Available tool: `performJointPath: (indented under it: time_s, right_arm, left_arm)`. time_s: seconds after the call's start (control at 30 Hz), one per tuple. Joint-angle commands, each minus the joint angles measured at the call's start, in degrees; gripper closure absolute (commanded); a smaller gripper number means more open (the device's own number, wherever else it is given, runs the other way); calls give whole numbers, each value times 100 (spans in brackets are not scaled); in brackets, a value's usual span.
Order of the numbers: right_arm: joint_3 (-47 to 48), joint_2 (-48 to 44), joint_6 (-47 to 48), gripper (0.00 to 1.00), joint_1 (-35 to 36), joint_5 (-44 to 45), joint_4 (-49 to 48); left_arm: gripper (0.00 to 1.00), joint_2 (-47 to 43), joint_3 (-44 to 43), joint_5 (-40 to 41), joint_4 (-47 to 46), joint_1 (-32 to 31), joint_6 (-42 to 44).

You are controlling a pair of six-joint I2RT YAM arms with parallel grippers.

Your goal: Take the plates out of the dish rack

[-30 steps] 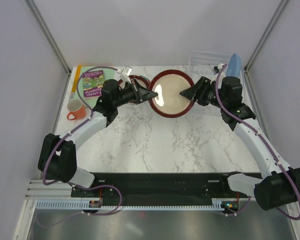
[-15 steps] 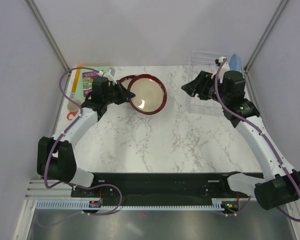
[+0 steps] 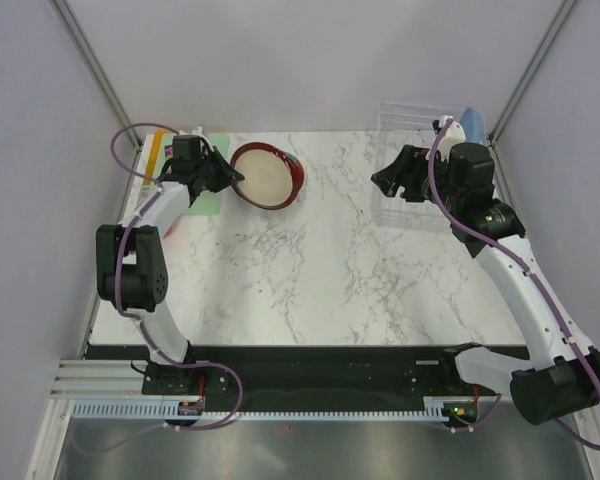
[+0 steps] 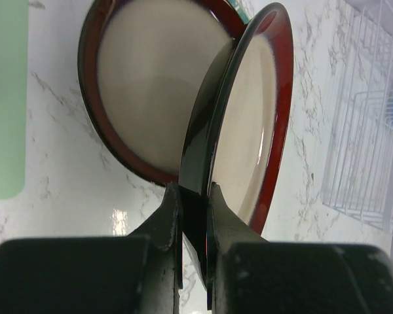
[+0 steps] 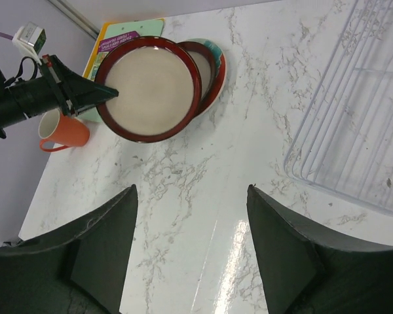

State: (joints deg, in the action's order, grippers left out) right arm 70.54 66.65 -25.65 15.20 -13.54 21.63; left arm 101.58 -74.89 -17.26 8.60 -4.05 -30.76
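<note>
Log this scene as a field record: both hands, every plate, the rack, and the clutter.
left hand: shut on the rim of the red-rimmed cream plate, which is tilted on edge
right hand: open, empty
plate underneath: lying flat, red and teal showing, partly covered
dish rack: far right, near the right hand
light blue plate: upright at the rack's far end
clutter: orange mug and book, by the left hand

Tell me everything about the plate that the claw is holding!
The plate is round, with a glossy dark red rim and a cream centre, and looks like glazed ceramic. The left claw pinches its rim between both fingers and holds it tilted at the far left of the table, above another plate, beside the book.
</note>
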Motion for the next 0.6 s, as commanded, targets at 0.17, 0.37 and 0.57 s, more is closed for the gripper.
performJointPath:
  time_s: [0.17,0.37,0.57]
  right_arm:
    - [-6,287,262,26,-17,159,-27]
    - [38,392,341,26,-61,168,-10]
    - [56,428,368,26,-96,150,-9]
  left_arm:
    - [98,863,-1588,-726,-702,274,-281]
    - [98,1487,-1976,-937,-702,318,-483]
    - [98,1769,-1968,-1016,-781,335,-632]
